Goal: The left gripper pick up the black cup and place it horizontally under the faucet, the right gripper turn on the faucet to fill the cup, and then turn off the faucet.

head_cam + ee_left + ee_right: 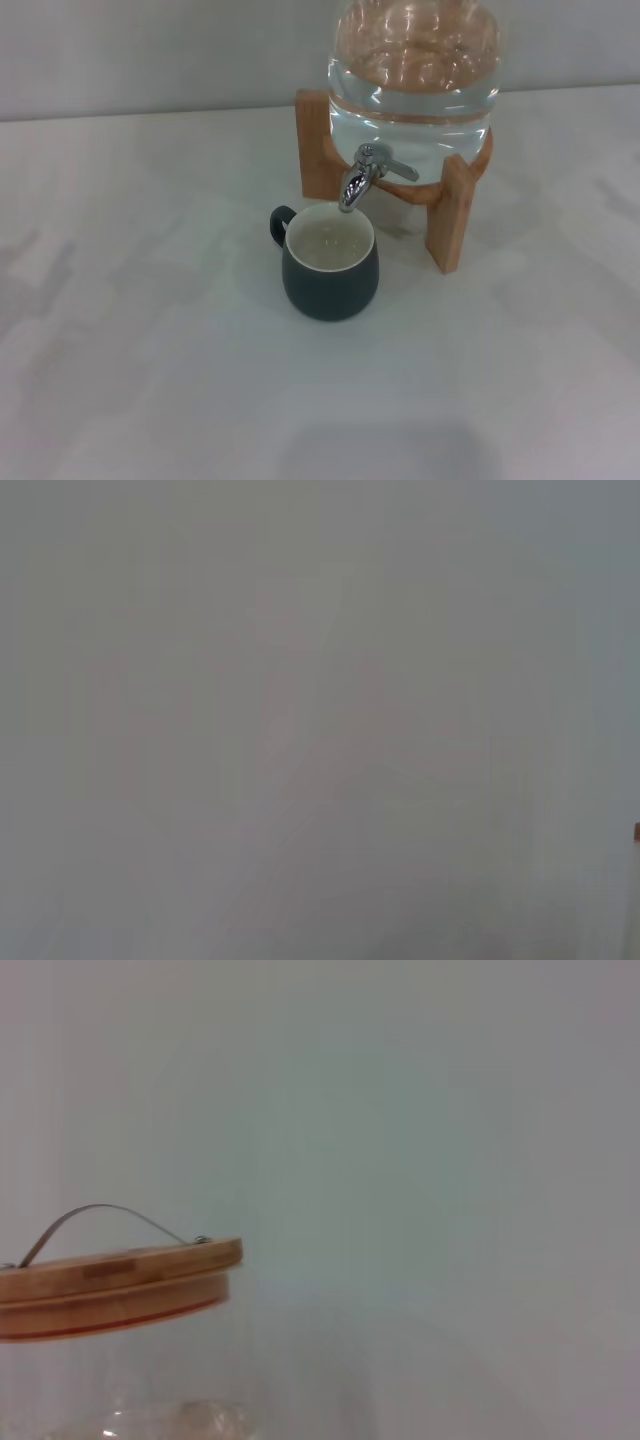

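Observation:
The black cup (330, 262) stands upright on the white table, its handle pointing to the far left. Its cream inside holds some water. It sits right under the spout of the chrome faucet (365, 175), whose flat lever points to the right. The faucet sticks out of a clear glass water jar (413, 75) on a wooden stand (455, 205). No water stream shows. Neither gripper nor arm appears in the head view. The left wrist view shows only a blank pale surface. The right wrist view shows the jar's wooden lid (115, 1285) with a wire handle.
The white table (150, 350) stretches wide on all sides of the cup and stand. A pale wall runs along the back.

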Available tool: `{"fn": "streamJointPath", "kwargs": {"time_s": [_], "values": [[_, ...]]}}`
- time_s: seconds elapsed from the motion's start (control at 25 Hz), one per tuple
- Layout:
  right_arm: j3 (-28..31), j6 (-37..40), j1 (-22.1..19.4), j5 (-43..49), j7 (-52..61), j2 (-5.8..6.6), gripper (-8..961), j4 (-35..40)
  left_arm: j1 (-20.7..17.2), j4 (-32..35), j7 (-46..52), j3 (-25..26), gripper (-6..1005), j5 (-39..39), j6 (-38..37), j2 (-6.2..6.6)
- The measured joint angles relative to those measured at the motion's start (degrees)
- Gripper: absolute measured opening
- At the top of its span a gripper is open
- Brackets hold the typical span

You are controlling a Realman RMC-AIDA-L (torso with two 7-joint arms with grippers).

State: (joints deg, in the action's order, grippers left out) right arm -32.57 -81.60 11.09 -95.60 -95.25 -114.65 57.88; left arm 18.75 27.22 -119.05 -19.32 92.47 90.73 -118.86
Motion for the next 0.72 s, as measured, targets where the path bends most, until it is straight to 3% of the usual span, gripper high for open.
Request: {"fn": "streamJointPath", "kwargs": {"time_s": [0.28,0.56,0.72], "values": [[0.48,0.66,-0.44,0.10,-1.21,0.50,848,0.86,-0.53,0.89,0.62,-0.01,643,-2.15,2.39,0.02],[4.17,1.10,-0.30,-0.45,-1.93,-0.06,850,0.84,-1.79,2.78,3.00,-0.01,787,-2.46,3.74,-0.08],[4.82,1.05,-0.37,-0.64,-1.95,-0.06,850,0.79,-2.09,2.93,3.53,0.00,787,-2.58,3.75,-0.05]]}}
